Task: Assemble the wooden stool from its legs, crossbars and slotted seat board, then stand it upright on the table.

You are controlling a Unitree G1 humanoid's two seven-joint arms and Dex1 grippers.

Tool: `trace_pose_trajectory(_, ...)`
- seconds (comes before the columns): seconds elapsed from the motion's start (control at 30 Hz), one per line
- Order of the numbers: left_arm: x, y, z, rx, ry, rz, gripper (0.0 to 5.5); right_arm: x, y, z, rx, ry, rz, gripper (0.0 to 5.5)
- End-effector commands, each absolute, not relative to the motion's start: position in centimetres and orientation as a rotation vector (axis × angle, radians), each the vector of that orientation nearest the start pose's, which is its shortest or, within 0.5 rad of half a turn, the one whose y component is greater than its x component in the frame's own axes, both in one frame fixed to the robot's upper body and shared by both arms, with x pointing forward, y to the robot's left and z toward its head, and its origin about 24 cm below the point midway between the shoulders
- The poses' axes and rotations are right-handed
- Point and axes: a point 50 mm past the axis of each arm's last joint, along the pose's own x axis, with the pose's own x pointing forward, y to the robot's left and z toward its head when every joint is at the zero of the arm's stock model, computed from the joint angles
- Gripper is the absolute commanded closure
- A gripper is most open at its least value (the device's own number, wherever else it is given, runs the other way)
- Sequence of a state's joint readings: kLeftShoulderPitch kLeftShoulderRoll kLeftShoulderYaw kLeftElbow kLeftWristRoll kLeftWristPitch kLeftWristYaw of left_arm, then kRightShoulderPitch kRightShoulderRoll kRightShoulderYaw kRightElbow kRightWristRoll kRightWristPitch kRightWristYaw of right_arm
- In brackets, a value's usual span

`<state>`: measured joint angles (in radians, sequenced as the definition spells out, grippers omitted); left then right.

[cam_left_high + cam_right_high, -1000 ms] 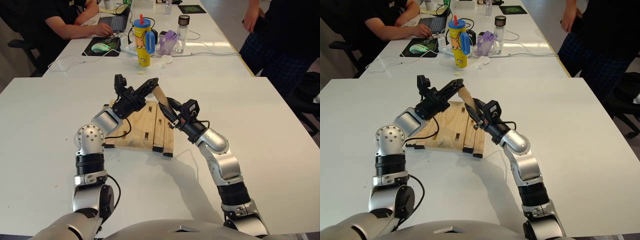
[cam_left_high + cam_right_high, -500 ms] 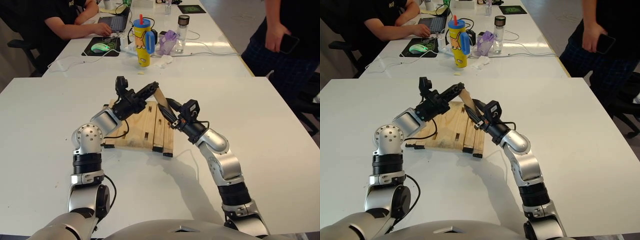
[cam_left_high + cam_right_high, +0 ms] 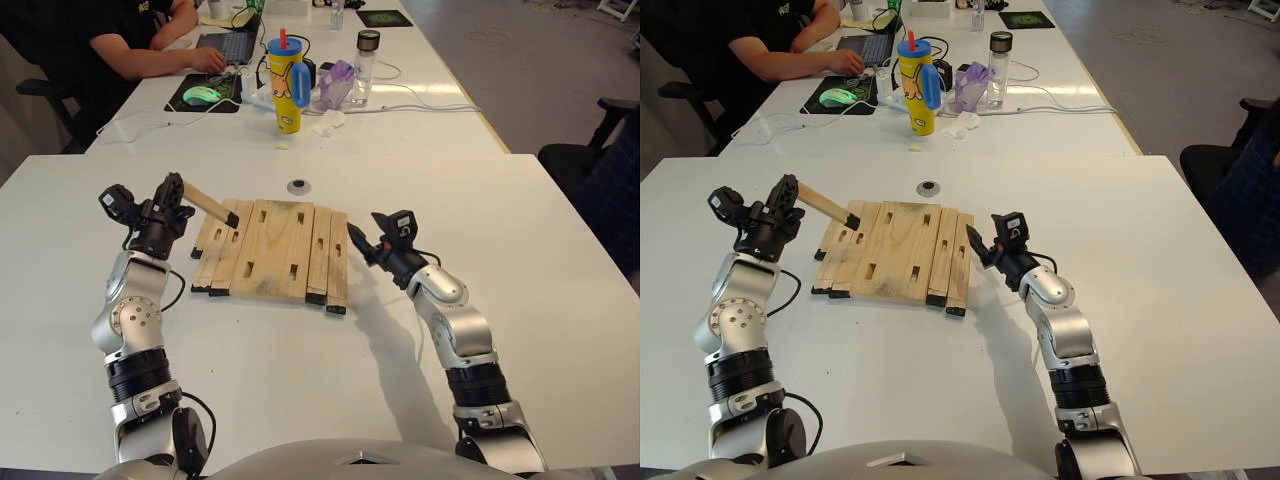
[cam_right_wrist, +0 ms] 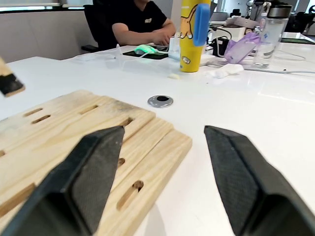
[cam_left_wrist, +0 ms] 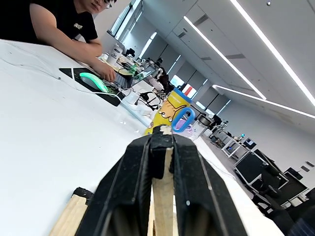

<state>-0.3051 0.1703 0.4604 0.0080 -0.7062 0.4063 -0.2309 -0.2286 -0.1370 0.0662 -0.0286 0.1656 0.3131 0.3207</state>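
While the left gripper (image 3: 166, 203) sits raised off the table (image 3: 300, 380), out past the left edge of the seat board (image 3: 275, 250), its fingers are pinched on one end of a wooden leg (image 3: 207, 205). Leg slants down toward the board – dark-capped free end hangs over the board's left side; can't tell if it touches. Wrist cam: leg (image 5: 162, 196) is clamped btwn both black fingers.

Seat board lies flat mid-table, slots facing up. More sticks (image 3: 210, 262) w/ dark ends lie along its left edge, touching it.

Right gripper (image 3: 358, 240) is low, just beside the board's right edge, fingers spread w/ nothing btwn them – board's corner (image 4: 147, 147) sits near the gap.

Cable hole (image 3: 297, 186) is just behind the board; a yellow cup (image 3: 285, 85) stands on the next table.
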Motion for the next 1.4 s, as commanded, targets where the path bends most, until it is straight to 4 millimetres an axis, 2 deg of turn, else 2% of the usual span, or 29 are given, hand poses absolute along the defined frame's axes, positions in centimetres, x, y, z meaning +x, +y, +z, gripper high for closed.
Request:
trace_pose_trajectory(0.03, 30.3, 23.6, 11.0, -0.591, -0.102, -0.097, 5.05, 29.4, -12.5, 8.2, 0.031, 0.063, 0.426, 2.49)
trace_pose_trajectory(0.37, 31.1, 24.6, 10.4, -0.54, -0.077, -0.065, 5.05, 29.2, -12.0, 7.9, 0.046, 0.076, 0.466, 2.49)
trace_pose_trajectory(0.67, 31.5, 24.5, 8.6, -0.527, -0.008, -0.041, 5.05, 29.2, -11.5, 8.0, 0.067, 0.078, 0.49, 2.49)
trace_pose_trajectory(1.03, 31.8, 24.9, 8.6, -0.448, 0.0, 0.012, 5.05, 29.4, -11.5, 8.1, 0.054, 0.086, 0.503, 2.49)
trace_pose_trajectory(1.17, 31.2, 24.1, 8.3, -0.36, 0.035, 0.037, 5.05, 29.3, -11.4, 8.0, 0.056, 0.088, 0.495, 2.49)
trace_pose_trajectory(1.4, 30.4, 21.8, 6.1, -0.172, 0.141, 0.057, 5.05, 29.3, -11.0, 8.0, 0.038, 0.089, 0.496, 2.49)
